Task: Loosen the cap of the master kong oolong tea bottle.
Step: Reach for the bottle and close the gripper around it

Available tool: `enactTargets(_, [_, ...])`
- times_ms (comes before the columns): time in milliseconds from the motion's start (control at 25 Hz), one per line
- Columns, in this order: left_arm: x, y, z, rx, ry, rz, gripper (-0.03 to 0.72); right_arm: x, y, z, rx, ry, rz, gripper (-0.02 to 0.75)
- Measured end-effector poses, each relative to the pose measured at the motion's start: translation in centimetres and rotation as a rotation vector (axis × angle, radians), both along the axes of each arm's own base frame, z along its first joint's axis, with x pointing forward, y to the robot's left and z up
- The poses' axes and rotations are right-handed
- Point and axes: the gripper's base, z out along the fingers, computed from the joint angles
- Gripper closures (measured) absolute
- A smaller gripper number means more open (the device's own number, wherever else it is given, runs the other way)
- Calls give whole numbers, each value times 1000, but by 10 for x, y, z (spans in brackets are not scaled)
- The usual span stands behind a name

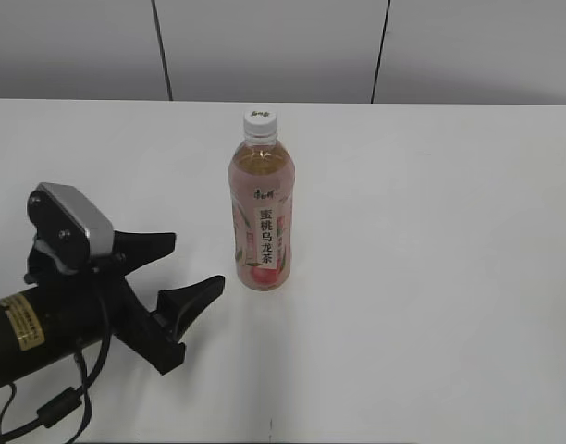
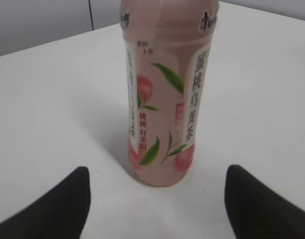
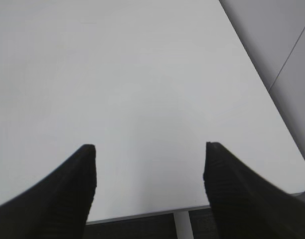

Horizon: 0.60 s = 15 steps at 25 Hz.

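Both jaws stand wide open and hold nothing. On the left gripper [image 1: 192, 264] they are spread low over the tabletop [image 1: 431, 231], aimed at the bottle [image 1: 261, 211], which stands near but not yet between them; the left wrist view shows the label dead ahead, with a dark fingertip [image 2: 63, 206] at either lower corner. The right gripper [image 3: 150, 154] is out of the exterior view, and its wrist camera shows only bare tabletop and the far table edge, so it seems parked well away from the work.

The bottle stands upright near the middle of the tabletop, full of tea, with the white cap [image 1: 261, 123] seated on top and untouched.

Nothing has been gripped yet, so the risks lie ahead. If the left jaws advance off-centre, one finger could nudge the bottle and tip it, since it is tall with a narrow base. A low or light grip may let the bottle spin when the cap is twisted. A hard squeeze on thin plastic could push tea out once the cap is loose.
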Motion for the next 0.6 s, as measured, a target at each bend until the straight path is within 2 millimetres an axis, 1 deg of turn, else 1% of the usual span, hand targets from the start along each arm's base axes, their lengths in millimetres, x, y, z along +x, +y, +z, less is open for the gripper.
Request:
enactTargets(120, [6,-9,-3,2,-11,-68,174,0,0,0,0,0,0,226])
enactTargets(200, [14,-17,-1,-21,-29,-96,166,0,0,0,0,0,0,226])
enactTargets(600, [43,-35,16,-103,-109,-116,125,0,0,0,0,0,0,226])
